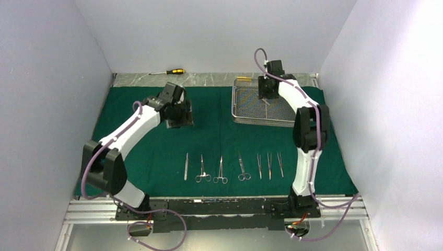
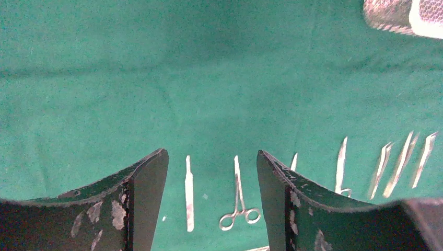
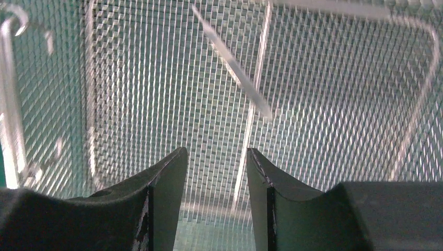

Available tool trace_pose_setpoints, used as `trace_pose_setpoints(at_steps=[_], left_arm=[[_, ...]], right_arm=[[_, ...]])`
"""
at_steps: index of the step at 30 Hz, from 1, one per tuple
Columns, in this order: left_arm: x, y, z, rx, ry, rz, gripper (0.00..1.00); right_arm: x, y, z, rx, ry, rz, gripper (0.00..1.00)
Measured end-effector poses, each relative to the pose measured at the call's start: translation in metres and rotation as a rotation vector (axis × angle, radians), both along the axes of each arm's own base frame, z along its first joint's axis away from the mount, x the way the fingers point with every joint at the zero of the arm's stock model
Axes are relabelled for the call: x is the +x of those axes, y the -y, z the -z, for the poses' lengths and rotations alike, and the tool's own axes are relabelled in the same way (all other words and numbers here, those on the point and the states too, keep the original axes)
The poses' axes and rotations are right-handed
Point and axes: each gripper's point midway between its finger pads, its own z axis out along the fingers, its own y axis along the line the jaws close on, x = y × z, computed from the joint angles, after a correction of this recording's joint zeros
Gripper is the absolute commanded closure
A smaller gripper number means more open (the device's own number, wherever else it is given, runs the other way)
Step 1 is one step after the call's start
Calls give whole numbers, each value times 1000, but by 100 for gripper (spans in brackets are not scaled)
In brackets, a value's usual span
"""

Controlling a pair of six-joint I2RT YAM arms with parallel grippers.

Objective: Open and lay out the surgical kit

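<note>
The dark green cloth [image 1: 156,151] lies spread flat on the table. Several steel instruments lie in a row near its front edge: a scalpel handle [image 1: 186,167], two ring-handled clamps [image 1: 220,171], a pair of scissors and three tweezers [image 1: 269,166]. The wire-mesh tray [image 1: 245,112] stands at the back right. My right gripper [image 1: 266,95] hangs open over the tray. In the right wrist view it [image 3: 215,154] is empty above the mesh, with one slim steel instrument [image 3: 235,68] lying diagonally just ahead. My left gripper [image 1: 178,119] is open and empty above the cloth. Its wrist view [image 2: 211,157] shows the scalpel handle [image 2: 189,193] and a clamp [image 2: 239,201].
A yellow-and-black screwdriver [image 1: 168,71] lies on the bare strip behind the cloth, and another yellow handle [image 1: 243,79] sits at the tray's back left corner. White walls close in left, right and back. A tray corner [image 2: 397,13] shows in the left wrist view.
</note>
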Motion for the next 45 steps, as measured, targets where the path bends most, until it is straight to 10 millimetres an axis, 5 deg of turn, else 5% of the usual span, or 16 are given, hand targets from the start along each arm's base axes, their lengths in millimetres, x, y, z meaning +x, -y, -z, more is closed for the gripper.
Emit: trace_pose_setpoints(at_steps=[4,9,17,24,34,45], left_arm=[[39,13,-4,-81,-7,30,25],[69,24,6,-150,-50,73,22],[85,33,-2,-207,-42,121,22],[89,29,-1,-213,-47,123,23],[89,28,0,-229,-54,123,24],[90,32,-1,-248,-50,134,24]], right_arm=[[42,0,39,-51,-37,-73,50],[52,1,74,-87,-95,-121,50],[73,-5,64,-91,-47,-175,51],[70,-2,79,-58,-94,-203,56],[73,7,80,15,-123,-132,82],[55,3,72,18,-162,-99,85]])
